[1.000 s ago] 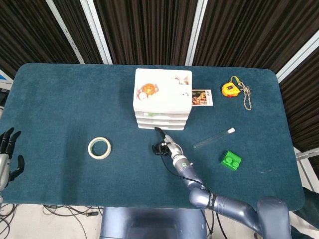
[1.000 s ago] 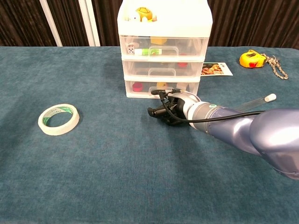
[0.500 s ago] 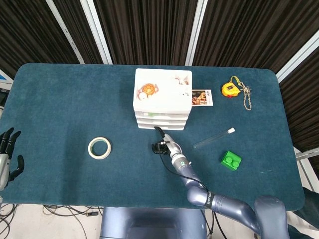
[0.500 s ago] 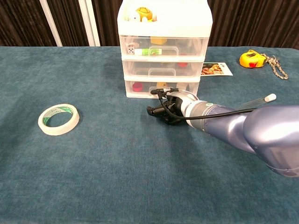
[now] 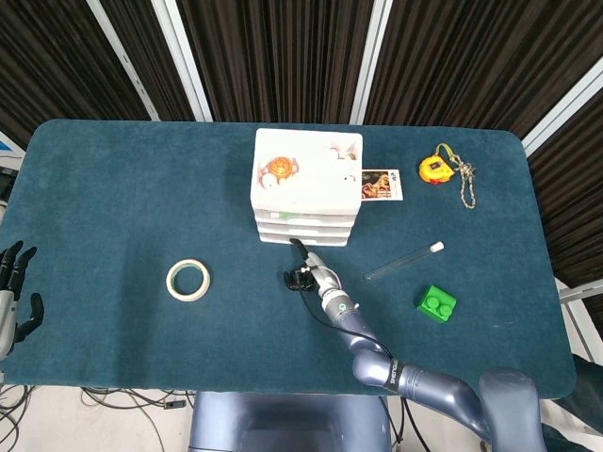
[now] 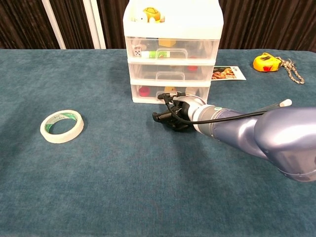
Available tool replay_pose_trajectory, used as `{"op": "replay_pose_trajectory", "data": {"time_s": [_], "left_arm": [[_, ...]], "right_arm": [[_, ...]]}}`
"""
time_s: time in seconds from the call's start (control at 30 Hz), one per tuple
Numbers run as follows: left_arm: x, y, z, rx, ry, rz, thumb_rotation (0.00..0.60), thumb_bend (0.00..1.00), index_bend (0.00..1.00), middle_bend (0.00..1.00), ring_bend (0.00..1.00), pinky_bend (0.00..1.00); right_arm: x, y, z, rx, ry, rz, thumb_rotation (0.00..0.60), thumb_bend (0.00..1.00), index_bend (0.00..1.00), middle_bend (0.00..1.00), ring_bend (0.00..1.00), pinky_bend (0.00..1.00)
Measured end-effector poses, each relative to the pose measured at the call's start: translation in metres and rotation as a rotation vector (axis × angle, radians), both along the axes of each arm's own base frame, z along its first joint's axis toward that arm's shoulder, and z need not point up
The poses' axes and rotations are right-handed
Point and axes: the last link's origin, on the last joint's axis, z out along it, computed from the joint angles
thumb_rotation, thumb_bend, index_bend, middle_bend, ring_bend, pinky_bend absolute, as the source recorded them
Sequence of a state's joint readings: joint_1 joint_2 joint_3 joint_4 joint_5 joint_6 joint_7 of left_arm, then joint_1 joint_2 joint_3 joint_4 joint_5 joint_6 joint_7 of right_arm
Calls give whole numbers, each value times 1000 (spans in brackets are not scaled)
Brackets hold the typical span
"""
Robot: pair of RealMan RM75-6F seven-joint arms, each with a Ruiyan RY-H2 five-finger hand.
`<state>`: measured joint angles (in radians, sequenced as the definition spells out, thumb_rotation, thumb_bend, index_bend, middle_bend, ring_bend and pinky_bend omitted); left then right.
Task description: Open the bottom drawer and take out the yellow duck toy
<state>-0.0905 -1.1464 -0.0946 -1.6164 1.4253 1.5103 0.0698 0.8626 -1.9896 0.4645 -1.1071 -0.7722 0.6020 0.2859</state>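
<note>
A white three-drawer unit [image 5: 307,179] [image 6: 173,29] stands at the table's middle back. Its clear bottom drawer [image 6: 197,93] is closed; a small yellow toy [image 6: 169,90] shows through the front, beside a red item [image 6: 143,91]. My right hand [image 5: 306,274] [image 6: 180,111] lies on the cloth just in front of that drawer, most fingers curled in and one stretched out to the drawer's handle area. I cannot tell whether it hooks the handle. My left hand [image 5: 14,292] hangs off the table's left edge with fingers apart, holding nothing.
A tape roll [image 5: 187,280] [image 6: 61,126] lies left of the hand. To the right are a clear tube [image 5: 403,261], a green brick [image 5: 437,303], a picture card [image 5: 381,185] and a yellow tape measure [image 5: 435,169]. An orange turtle is printed on the unit's top.
My right hand has crept slightly left and closer to the bottom drawer's front. The drawer unit has shifted a touch to the left. The drawer stays closed.
</note>
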Motion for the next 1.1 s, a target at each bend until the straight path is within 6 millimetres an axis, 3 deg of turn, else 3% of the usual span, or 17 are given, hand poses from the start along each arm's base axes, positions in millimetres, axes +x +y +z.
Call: {"op": "replay_pose_trajectory", "data": {"time_s": [1.1], "left_arm": [[0, 0, 1, 6, 6, 12, 600, 608, 60, 0, 0, 0]], "right_arm": [[3, 9, -5, 47, -4, 39, 600, 590, 123, 885, 857, 918]]}}
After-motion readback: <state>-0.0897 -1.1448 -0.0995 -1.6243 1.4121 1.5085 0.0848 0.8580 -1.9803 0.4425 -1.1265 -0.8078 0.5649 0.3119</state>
